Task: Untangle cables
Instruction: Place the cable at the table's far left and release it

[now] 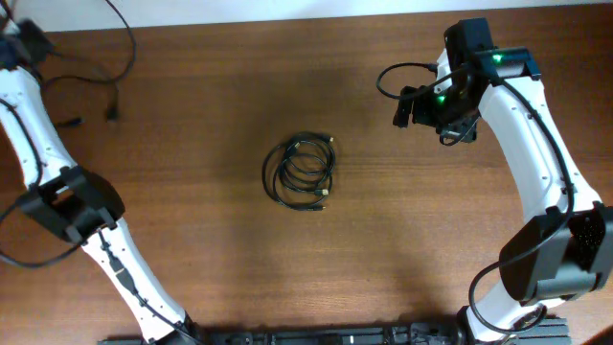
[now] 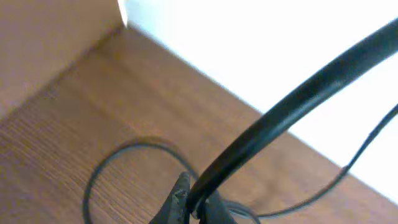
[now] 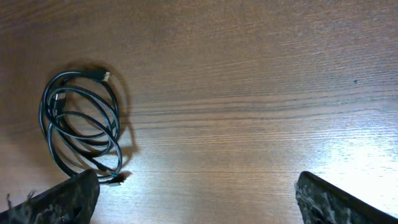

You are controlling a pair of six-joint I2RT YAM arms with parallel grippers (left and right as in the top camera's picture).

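Observation:
A small coiled bundle of thin black cables [image 1: 300, 171] lies on the wooden table near its middle. It also shows at the left of the right wrist view [image 3: 81, 124], with a plug end at its lower edge. My right gripper [image 1: 407, 107] [image 3: 199, 202] is open and empty, above bare wood to the right of the bundle. My left gripper [image 1: 17, 43] [image 2: 198, 208] is at the far left corner, its fingertips closed round a black cable [image 2: 292, 102] that runs up to the right. A thin cable loop [image 2: 93, 180] lies on the wood beside it.
Loose thin black cords with plug ends [image 1: 112, 115] trail over the far left of the table [image 1: 192, 268]. The table's far edge [image 2: 205, 74] is close to the left gripper. A black wire loops off the right wrist [image 1: 383, 81].

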